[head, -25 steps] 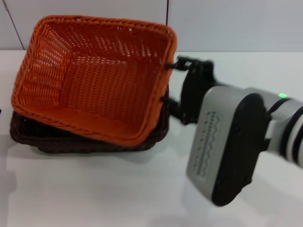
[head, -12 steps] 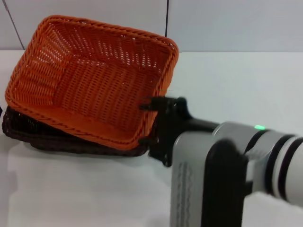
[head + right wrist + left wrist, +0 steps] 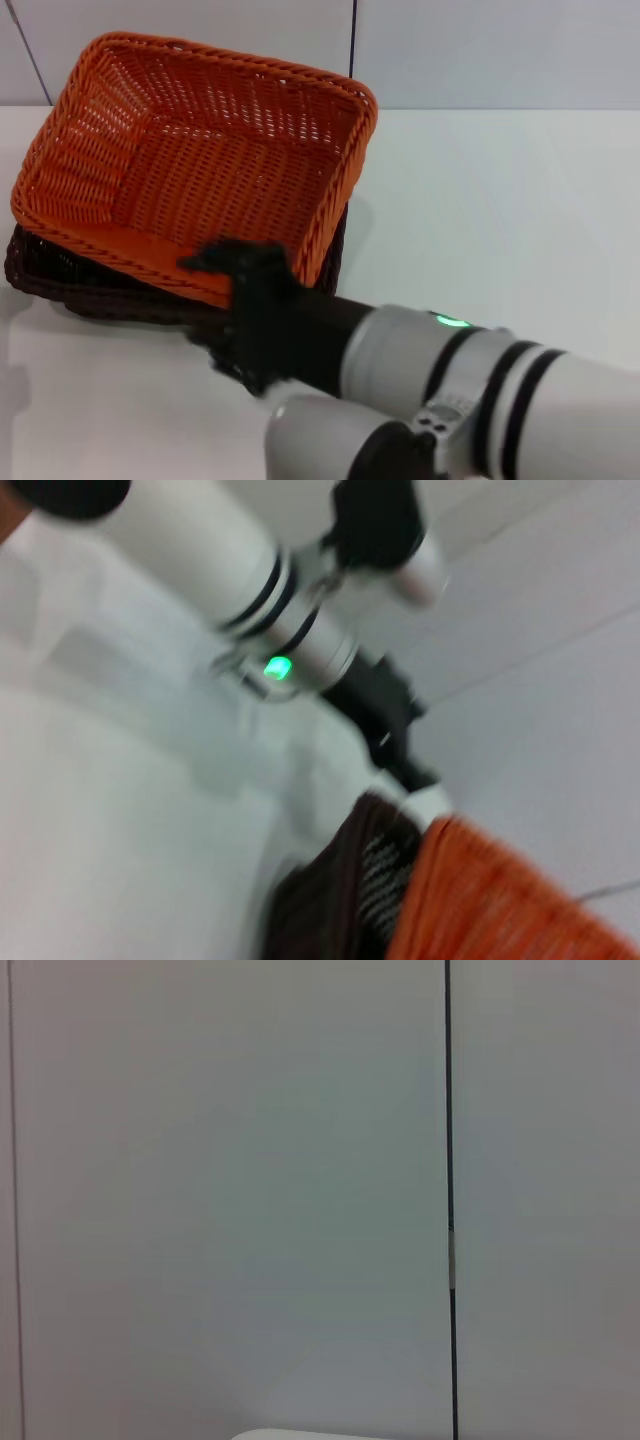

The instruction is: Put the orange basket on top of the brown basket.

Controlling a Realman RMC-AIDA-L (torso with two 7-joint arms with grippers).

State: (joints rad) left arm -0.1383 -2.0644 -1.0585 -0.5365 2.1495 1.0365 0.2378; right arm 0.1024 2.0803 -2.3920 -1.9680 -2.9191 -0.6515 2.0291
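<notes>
The orange basket (image 3: 200, 160) rests in the brown basket (image 3: 70, 285), a little askew, at the table's far left. Only the brown basket's near, left and right sides show under it. My right gripper (image 3: 203, 303) is just in front of the baskets' near edge, its black fingers apart and holding nothing. Its arm (image 3: 480, 390) fills the lower right of the head view. The right wrist view shows a corner of both the brown basket (image 3: 350, 900) and the orange basket (image 3: 480, 900), and my left gripper (image 3: 405, 760) beyond them. The left wrist view shows only wall.
The white table (image 3: 500, 200) spreads to the right of the baskets. A white panelled wall (image 3: 450, 50) stands close behind them.
My right gripper has left the orange basket's right rim and swung down and to the left, along the baskets' near edge. Both baskets shifted slightly left early on, then stayed still.
</notes>
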